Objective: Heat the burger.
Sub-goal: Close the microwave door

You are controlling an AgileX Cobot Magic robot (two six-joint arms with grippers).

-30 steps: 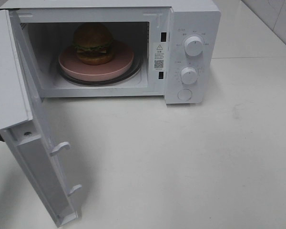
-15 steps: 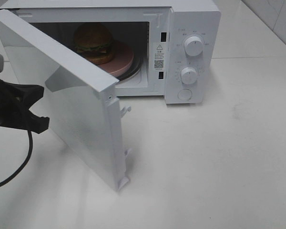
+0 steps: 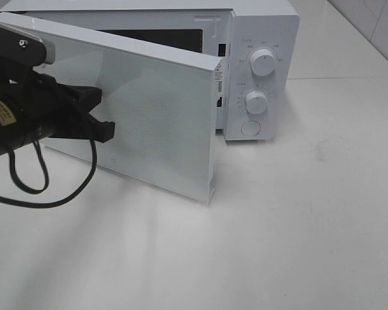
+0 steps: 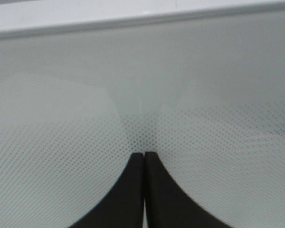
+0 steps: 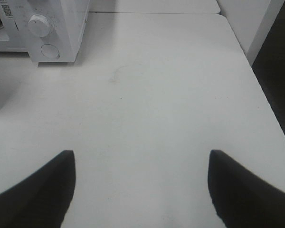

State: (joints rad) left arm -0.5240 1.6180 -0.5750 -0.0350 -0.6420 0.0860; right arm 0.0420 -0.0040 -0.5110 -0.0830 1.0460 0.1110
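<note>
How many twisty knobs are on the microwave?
2. The upper knob sits high on the microwave panel, the lower knob just beneath it. Below them is a flat round button, not a knob. The door covers none of that panel.

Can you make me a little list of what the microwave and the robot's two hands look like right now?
microwave door: partly open, not shut yet
left gripper: shut, tips against the door's outer face
right gripper: open, empty, above the table
burger: hidden behind the door
upper knob: nothing touching it
lower knob: nothing touching it
</note>
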